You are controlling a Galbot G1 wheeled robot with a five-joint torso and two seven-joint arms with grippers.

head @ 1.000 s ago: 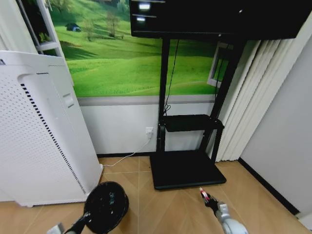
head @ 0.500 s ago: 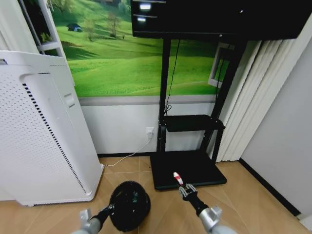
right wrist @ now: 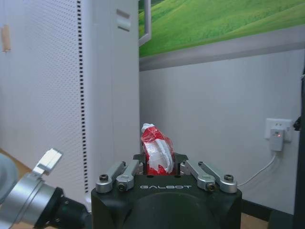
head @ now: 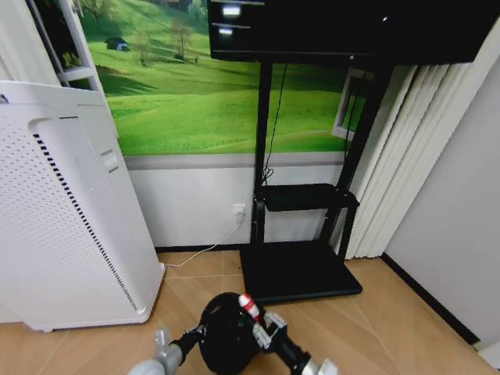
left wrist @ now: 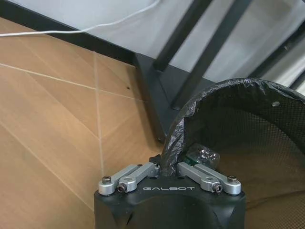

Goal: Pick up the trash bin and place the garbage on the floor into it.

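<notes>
In the head view the trash bin (head: 228,344), a round black mesh basket lined with a black bag, is held up off the floor (head: 406,312) low in front of the robot, its mouth tipped toward the camera. The left gripper (head: 197,334) is clenched on the bin's rim at its left side; the left wrist view shows its jaws pinched over the mesh wall and bag edge (left wrist: 171,143), with a crumpled clear piece with a green label (left wrist: 202,155) lying inside the bin. The right gripper (head: 258,324) reaches in from the lower right and is clamped on 1 red-and-white wrapper (head: 249,308), which stands over the bin's open mouth. In the right wrist view the wrapper (right wrist: 155,155) sticks up between the closed jaws. A white perforated appliance (head: 55,219) stands to the left, and a black TV stand base (head: 301,269) sits just behind the bin.
</notes>
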